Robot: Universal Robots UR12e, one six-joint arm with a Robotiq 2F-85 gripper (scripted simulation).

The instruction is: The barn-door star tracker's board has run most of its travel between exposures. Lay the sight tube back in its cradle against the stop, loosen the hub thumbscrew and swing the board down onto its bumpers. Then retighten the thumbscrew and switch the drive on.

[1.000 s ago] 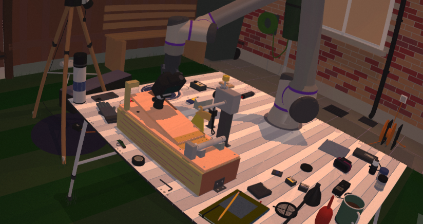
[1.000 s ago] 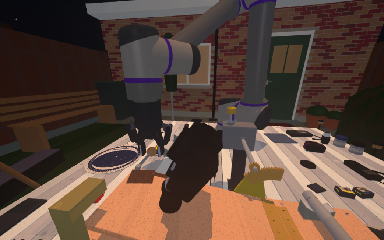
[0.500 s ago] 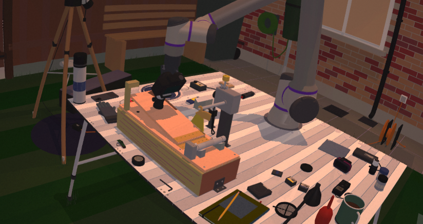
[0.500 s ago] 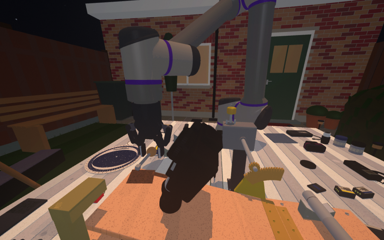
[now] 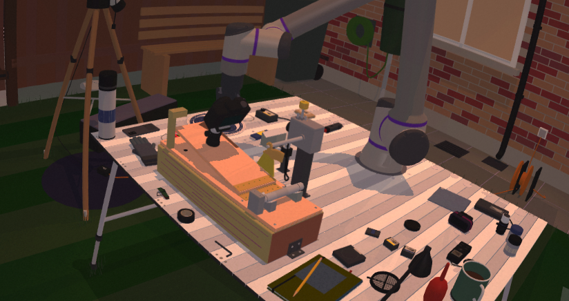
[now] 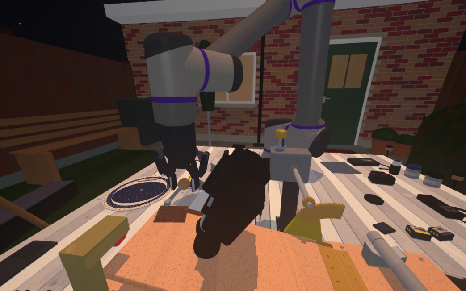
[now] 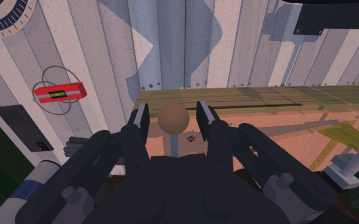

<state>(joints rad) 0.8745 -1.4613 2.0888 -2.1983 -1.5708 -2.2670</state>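
A tan ball knob (image 7: 173, 118) on a thin grey stem stands at the raised far end of the tracker's orange board (image 5: 223, 155). My gripper (image 7: 173, 118) is open and straddles the knob (image 6: 183, 183), holding nothing. A black camera (image 6: 232, 197) sits on the board just beside it. The grey sight tube (image 5: 280, 190) lies in its cradle at the hinge end of the board. The grey hub block (image 5: 306, 134) on its dark post carries the yellow thumbscrew (image 5: 304, 105). A yellow toothed sector (image 6: 318, 211) sits on the hub shaft.
The olive stop post (image 5: 175, 124) stands at the board's far corner. A red spirit level (image 7: 60, 93) and a star chart disc (image 6: 138, 190) lie on the table beyond the board. A thermos (image 5: 107, 104) and a glove (image 5: 144, 149) sit near the table's far edge.
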